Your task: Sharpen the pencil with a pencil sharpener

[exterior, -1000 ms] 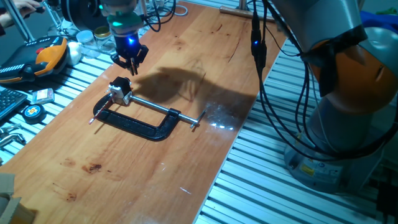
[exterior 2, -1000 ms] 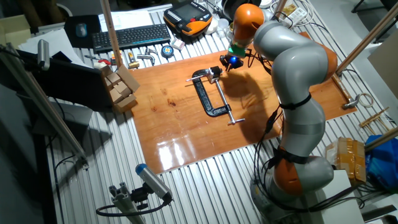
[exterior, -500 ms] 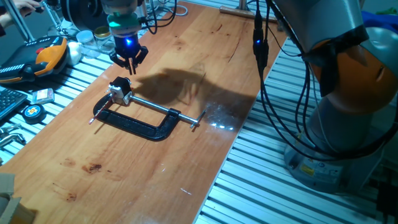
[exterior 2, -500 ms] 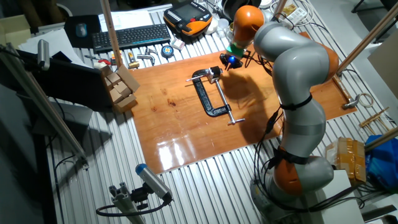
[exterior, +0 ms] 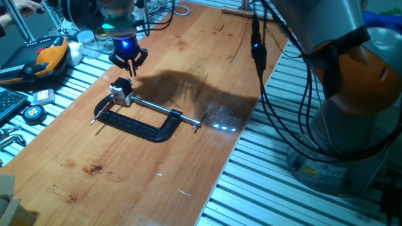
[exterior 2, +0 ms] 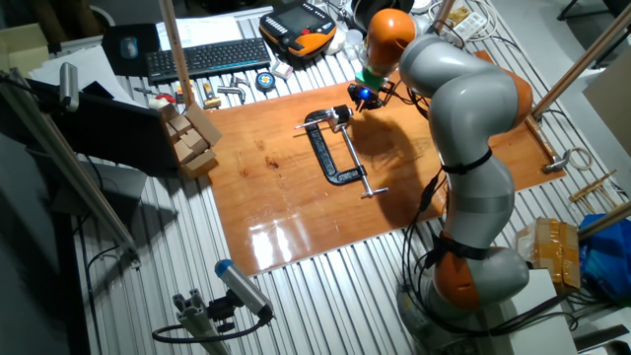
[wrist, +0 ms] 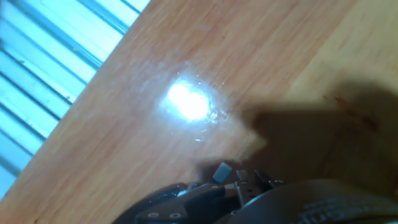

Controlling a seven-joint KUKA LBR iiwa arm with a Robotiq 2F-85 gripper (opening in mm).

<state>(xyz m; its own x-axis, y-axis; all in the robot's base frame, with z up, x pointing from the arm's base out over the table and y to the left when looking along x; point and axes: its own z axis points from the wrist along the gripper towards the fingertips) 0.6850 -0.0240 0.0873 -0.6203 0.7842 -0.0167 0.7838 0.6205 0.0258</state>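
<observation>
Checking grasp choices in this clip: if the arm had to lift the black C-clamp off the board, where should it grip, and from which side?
Probably the long straight back of the C-clamp, from straight above, fingers straddling the bar. It lies flat on the wooden board, and that stretch is clear of the screw rod and pencil sharpener.

C-clamp (exterior: 141, 121) blocks board centre, bare wood (exterior: 207, 50) w/ room beyond

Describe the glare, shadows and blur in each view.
Hand view: soft and blurry, with a blown-out white glare spot on the wooden board and a dark shadow at right. One fixed view: the arm's broad shadow falls behind the large black C-clamp, and the gripper glows blue. Other fixed view: sharp, with pale reflections on the board's near edge.
</observation>
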